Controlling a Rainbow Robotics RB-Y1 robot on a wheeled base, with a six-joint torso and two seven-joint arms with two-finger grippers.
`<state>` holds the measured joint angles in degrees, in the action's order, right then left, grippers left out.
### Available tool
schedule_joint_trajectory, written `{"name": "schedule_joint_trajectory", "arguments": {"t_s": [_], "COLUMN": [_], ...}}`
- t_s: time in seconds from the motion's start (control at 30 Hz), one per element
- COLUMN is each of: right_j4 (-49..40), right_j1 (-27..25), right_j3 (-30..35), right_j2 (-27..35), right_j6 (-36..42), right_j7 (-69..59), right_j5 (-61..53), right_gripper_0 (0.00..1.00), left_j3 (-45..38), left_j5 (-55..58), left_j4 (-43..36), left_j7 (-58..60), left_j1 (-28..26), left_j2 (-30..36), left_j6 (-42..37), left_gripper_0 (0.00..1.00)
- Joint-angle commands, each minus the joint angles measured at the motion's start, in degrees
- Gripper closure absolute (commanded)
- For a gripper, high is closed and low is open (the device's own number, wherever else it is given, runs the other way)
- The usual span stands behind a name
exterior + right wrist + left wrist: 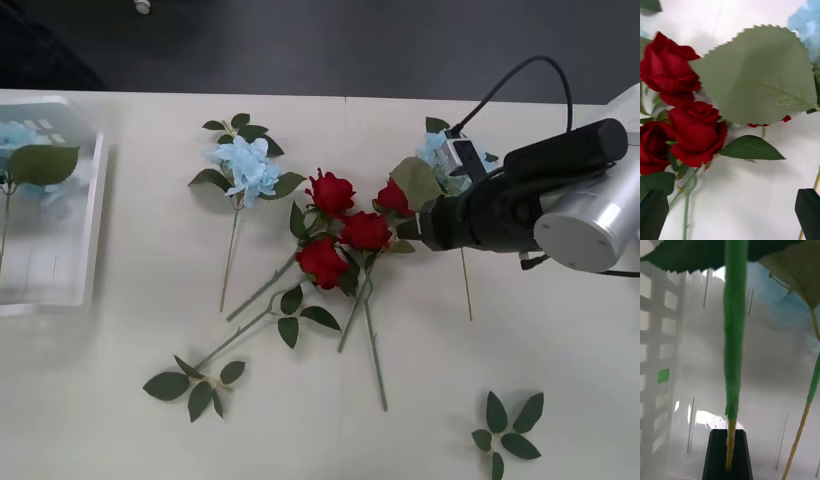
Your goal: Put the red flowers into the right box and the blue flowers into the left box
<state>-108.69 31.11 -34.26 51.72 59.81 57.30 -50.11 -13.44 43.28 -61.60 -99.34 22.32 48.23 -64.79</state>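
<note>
Lab or office test bench: plain cream-white tabletop [120, 400], dark grey carpeted floor [330, 45] beyond its far edge

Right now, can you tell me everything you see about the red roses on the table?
The red flowers are four deep-red fake roses with fabric-like petals, lying flat in a close cluster at the table's middle. Their thin green stems carry dark leaves, cross each other and fan out toward the robot. Nothing grips them. The right tool, its black fingers open, hovers right beside the rose on the robot's right, which a big pale leaf partly hides.

Overhead front; two close wrist views
</note>
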Motion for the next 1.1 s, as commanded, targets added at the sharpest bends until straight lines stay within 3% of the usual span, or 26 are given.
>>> {"name": "schedule_joint_trajectory", "arguments": {"t_s": [0.03,0.13,0.2,0.23,0.33,0.37,0.57,0.9,1.1], "right_j4": [2.25,3.57,4.36,4.72,5.77,6.39,11.31,21.68,24.32], "right_j1": [2.73,3.43,3.87,3.96,4.40,4.40,5.89,9.32,10.73], "right_j3": [-0.45,-0.54,-0.54,-0.54,-0.72,-0.72,-3.70,-7.48,-9.59], "right_j2": [1.01,1.01,1.01,1.01,1.01,1.01,0.05,-4.61,-5.49], "right_j6": [-1.37,-1.46,-1.63,-1.72,-1.63,-1.63,-1.98,-6.64,-8.13], "right_j7": [-4.92,-5.62,-7.55,-8.61,-10.10,-11.07,-13.53,-12.74,-12.56], "right_j5": [0.72,0.54,0.54,0.72,0.80,1.07,3.97,5.99,5.55], "right_gripper_0": [0.00,0.00,0.00,0.00,0.00,0.00,0.00,0.00,0.00], "left_j3": [-1.59,-2.12,-2.47,-2.82,-4.31,-4.67,-7.57,-17.50,-19.34], "left_j5": [-0.48,-0.74,-0.83,-0.83,-0.04,0.93,4.09,14.64,24.31], "left_j4": [-0.54,-0.54,-0.54,-0.54,-0.63,-0.63,-3.27,-25.24,-34.12], "left_j7": [4.50,4.42,4.24,4.15,3.62,3.36,1.78,2.04,1.60], "left_j1": [0.53,0.53,0.44,0.44,0.44,0.44,-0.61,-10.81,-15.38], "left_j2": [-1.12,-2.00,-2.44,-2.79,-3.50,-3.50,-3.50,-3.76,-5.25], "left_j6": [0.72,0.72,0.72,0.72,0.72,0.72,-0.68,-12.02,-12.81], "left_gripper_0": [1.00,0.99,0.93,0.78,0.09,0.00,0.00,0.00,0.00]}}
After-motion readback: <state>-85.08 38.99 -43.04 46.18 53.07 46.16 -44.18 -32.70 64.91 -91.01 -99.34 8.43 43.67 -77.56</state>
